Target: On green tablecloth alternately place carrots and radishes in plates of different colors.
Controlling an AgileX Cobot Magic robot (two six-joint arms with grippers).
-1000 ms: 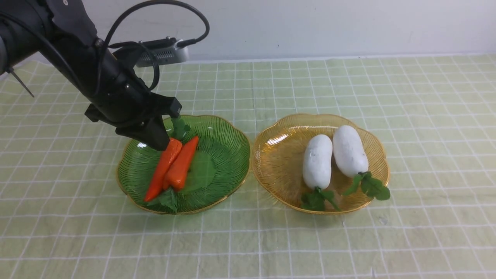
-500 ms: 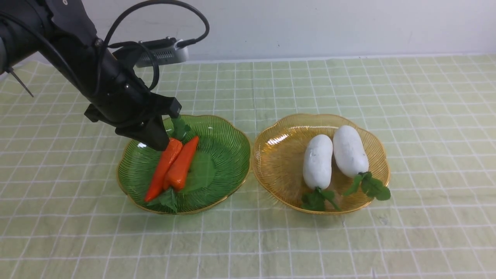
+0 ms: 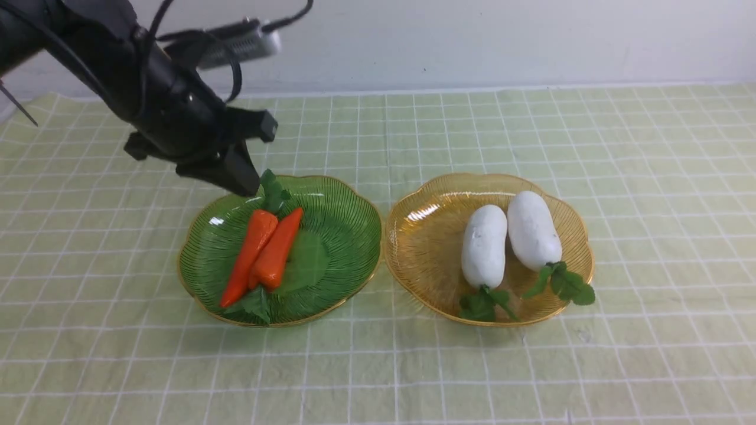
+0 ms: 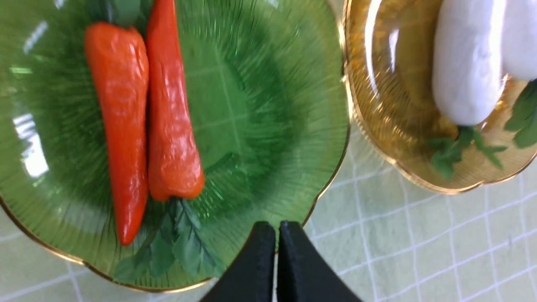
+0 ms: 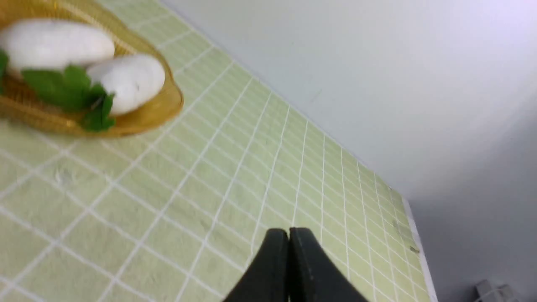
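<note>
White wall (image 3: 472,41) at the back; tabletop fully covered by the green grid cloth (image 3: 649,177), slightly wrinkled. Left arm (image 3: 159,100), black with looped cable, reaches in from the far left. Left jaws are pressed together tip to tip and grip nothing. They hang well above the far-left rim of the green plate (image 3: 348,236), clear of the carrots. Right jaws show in the right wrist view only: likewise closed, empty, over bare cloth, well apart from the amber plate (image 3: 425,248). Plates sit side by side mid-cloth, green on the left, amber on the right, rims almost meeting. Amber plate holds two white radishes, left radish (image 3: 484,245) and right radish (image 3: 533,230), just beside each other, leaf tops toward the near rim. Green plate holds two orange carrots lying against each other, head to tail. Left carrot (image 3: 245,260) has its thick end far and its tip near. Right carrot (image 3: 279,251) has its tip far and its leaves (image 3: 254,304) at the near rim.
</note>
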